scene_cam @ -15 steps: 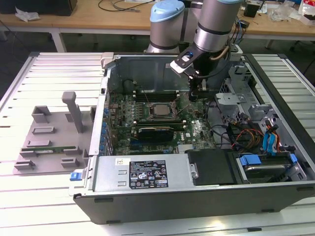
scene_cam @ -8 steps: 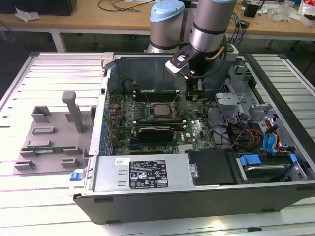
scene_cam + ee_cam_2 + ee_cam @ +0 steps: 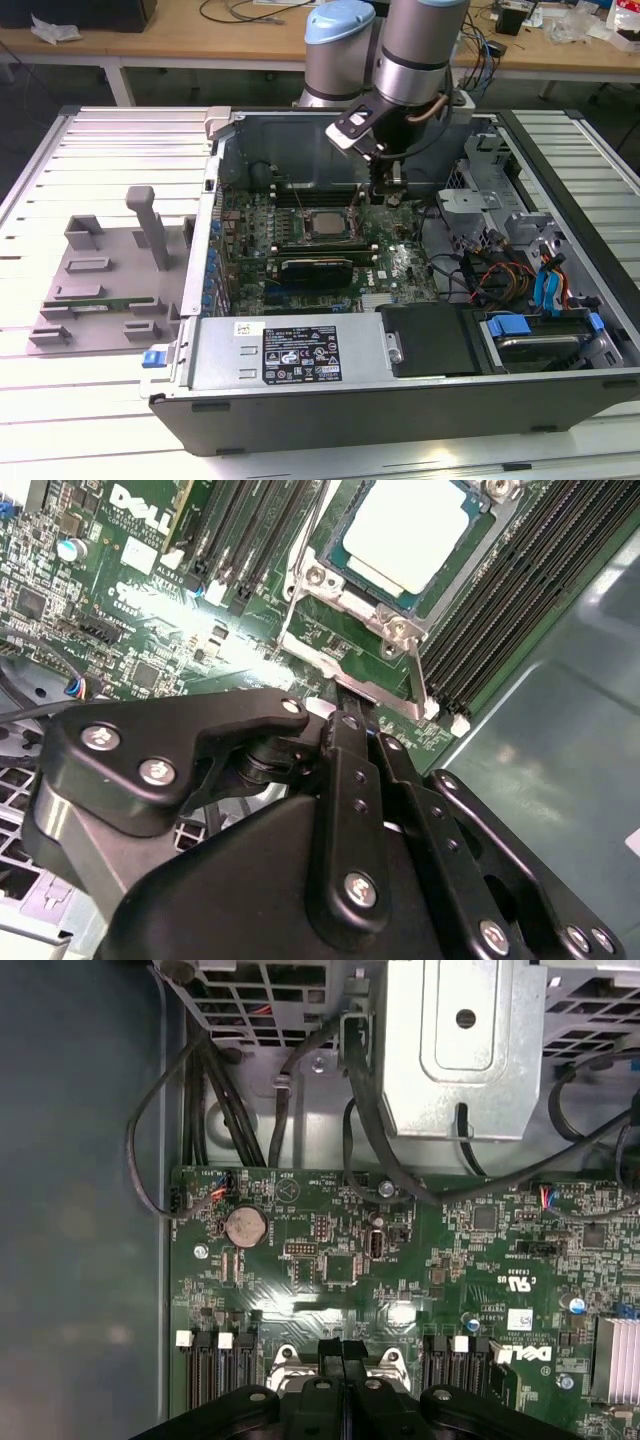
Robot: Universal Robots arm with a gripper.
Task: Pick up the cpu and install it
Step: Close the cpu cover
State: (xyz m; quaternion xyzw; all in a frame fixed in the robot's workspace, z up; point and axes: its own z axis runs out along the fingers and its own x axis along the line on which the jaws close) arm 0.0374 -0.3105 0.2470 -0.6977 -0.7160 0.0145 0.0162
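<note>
Cpu point(image 3: 408, 525) sits in its socket point(image 3: 398, 630), just beside the pincer point(image 3: 350, 698), whose tips seem pressed together.

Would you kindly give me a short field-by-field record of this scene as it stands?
cpu: inside the socket frame on the motherboard, metal top up
gripper: shut, no cpu in it, tips close to the socket frame's edge
computer case: open on top, motherboard exposed
work state: cpu not in the gripper
</note>
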